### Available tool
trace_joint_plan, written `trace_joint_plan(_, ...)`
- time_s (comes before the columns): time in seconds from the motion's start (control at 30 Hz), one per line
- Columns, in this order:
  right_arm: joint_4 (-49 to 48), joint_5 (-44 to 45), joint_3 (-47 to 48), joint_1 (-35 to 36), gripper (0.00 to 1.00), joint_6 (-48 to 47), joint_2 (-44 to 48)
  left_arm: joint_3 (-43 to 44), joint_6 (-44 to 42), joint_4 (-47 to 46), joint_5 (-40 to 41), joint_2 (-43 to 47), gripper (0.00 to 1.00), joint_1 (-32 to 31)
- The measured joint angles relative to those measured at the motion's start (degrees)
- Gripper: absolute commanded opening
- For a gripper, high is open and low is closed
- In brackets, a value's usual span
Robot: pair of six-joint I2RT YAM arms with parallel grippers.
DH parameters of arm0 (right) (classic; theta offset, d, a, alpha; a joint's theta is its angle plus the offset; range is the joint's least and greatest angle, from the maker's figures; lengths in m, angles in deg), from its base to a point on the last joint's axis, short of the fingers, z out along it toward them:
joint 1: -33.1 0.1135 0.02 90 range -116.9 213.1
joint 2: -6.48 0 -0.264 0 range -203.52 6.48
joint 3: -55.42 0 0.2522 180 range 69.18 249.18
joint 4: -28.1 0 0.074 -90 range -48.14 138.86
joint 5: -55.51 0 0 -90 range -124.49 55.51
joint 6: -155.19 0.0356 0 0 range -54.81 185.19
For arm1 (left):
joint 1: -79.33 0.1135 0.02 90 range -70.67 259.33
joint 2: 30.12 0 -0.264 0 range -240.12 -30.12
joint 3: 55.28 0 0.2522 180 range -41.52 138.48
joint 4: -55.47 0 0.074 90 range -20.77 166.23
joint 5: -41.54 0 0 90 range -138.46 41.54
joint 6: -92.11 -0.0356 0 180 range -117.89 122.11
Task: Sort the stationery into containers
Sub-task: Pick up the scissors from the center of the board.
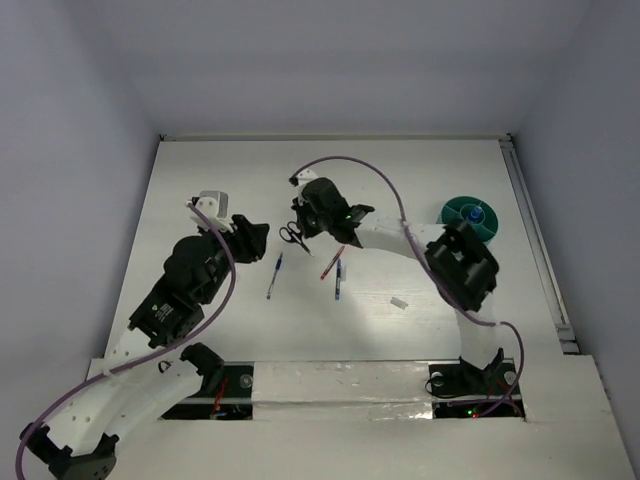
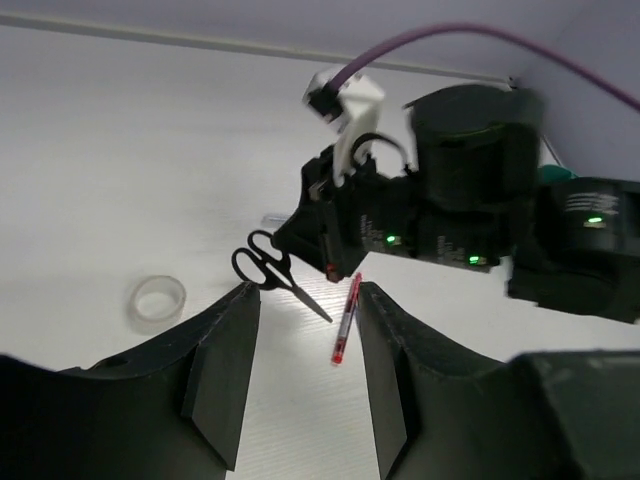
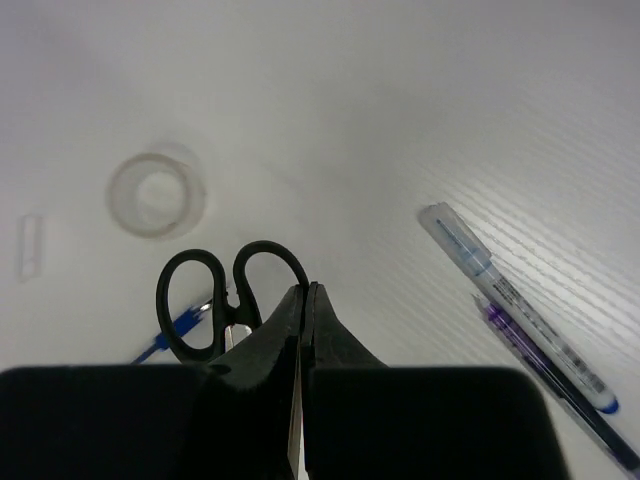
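Nearest on the bench, toward the arm bases: a small white eraser, well apart from the rest.

Next, in the middle: left blue pen alone; right blue pen just beside a red pen.

Left gripper: hangs over the bench, fingers partly open, grasps nothing.

Further on: scissors, black handles, held above the bench.

Right gripper: sits right at the scissors' pivot, fingers clenched to a thin slit. Cannot tell whether a blade is pinched there.

Beyond the handles: a clear tape ring, apart from them.

Far right: the teal tub, upright, well apart from pens and scissors.
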Motion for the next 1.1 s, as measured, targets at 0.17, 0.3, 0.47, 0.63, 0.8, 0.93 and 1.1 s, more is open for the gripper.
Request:
trace_joint_plan(0.17,-7.2,-7.0,-9.9,-0.2,0.0,-0.7,15.0,-0.2,0.7,-2.1,-7.1,-2.8,0.4,2.4)
trace_joint_plan(0.3,-13.2,-11.1,-17.4,-0.2,0.0,0.2,24.3,-0.6,2.4,-4.4,-12.5,-4.7,0.42,3.6)
trace_joint_plan(0.47,-15.8,-13.5,-24.5,0.0,0.0,1.5,30.6,-0.7,4.6,-6.2,-17.6,-7.6,0.48,3.7)
trace_joint_plan(0.63,-16.0,-14.5,-25.8,1.4,0.0,1.7,32.3,-0.7,7.1,-8.4,-22.1,-12.1,0.5,3.7)
trace_joint_plan(0.8,-16.5,-14.5,-26.6,3.1,0.0,1.7,33.5,-1.1,9.1,-10.3,-23.5,-13.3,0.42,3.7)
trace_joint_plan(0.93,-17.2,-14.1,-27.3,4.0,0.0,1.7,33.9,-1.5,10.5,-11.8,-24.4,-13.9,0.37,3.7)
trace_joint_plan(1.1,-17.7,-12.4,-29.0,4.4,0.0,1.6,35.7,-1.6,11.8,-12.2,-24.7,-14.8,0.39,3.7)
